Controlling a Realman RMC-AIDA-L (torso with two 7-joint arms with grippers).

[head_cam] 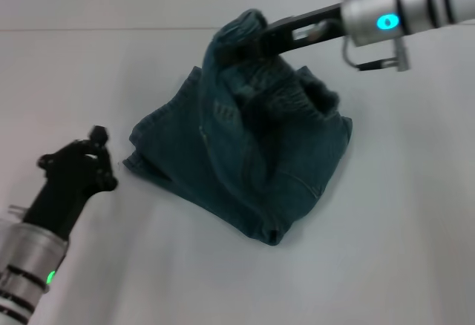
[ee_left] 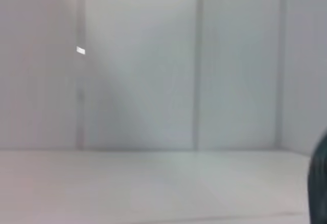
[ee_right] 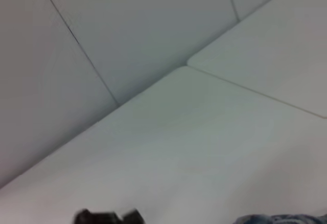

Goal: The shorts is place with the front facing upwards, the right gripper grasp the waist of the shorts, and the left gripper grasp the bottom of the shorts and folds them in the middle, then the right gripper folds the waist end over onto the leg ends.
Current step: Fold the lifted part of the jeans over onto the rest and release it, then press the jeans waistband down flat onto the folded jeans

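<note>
The crumpled blue-green denim shorts (head_cam: 245, 154) are dark teal w/ paler stitched seams. The black two-fingered left gripper (head_cam: 93, 147) sits on a silver-white arm w/ black rings and a green light. The black right gripper (head_cam: 271, 39) has a silver wrist w/ a cyan light. The flat table (head_cam: 393, 251) is plain pale grey-white.

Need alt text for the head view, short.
The right pincer holds the gathered waist of the blue-green denim shorts lifted above the white table. The left pincer sits apart, beside the shorts' left edge.
</note>
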